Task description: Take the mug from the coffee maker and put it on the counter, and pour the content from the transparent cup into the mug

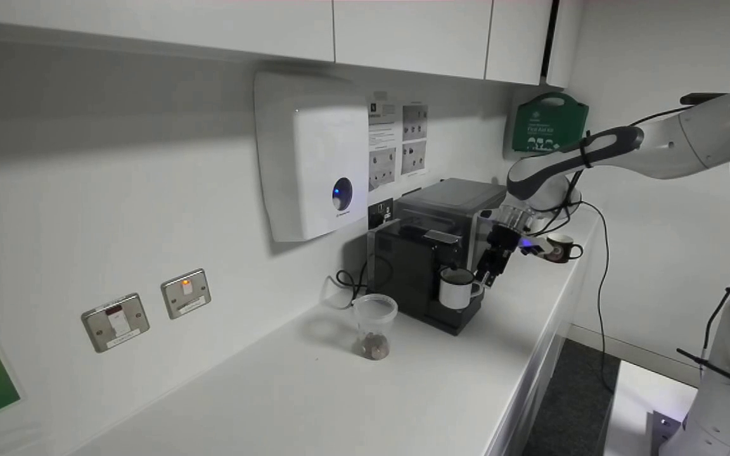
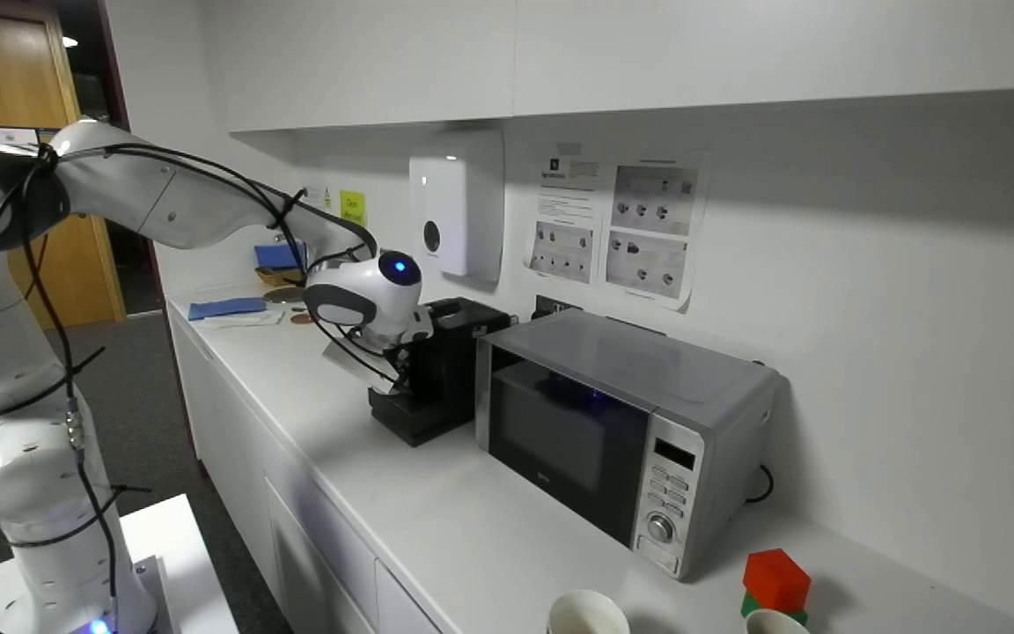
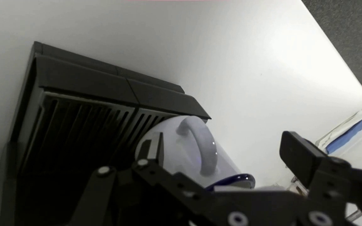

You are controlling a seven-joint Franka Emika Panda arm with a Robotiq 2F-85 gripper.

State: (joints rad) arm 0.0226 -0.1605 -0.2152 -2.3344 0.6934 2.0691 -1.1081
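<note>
evidently, the mug (image 3: 184, 153) stood just ahead of the gripper (image 3: 222, 144), at the front of the coffee maker (image 1: 406, 266); in the wrist view its handle (image 3: 207, 147) showed between the wide-apart fingers (image 3: 298, 153), which gripped nothing, nearer the coffee maker's side. centring the handle before closing seemed wise, then drawing out level and setting down on the counter (image 1: 314, 399) short of the transparent cup (image 1: 375, 326), beyond the mug from the gripper.
</note>
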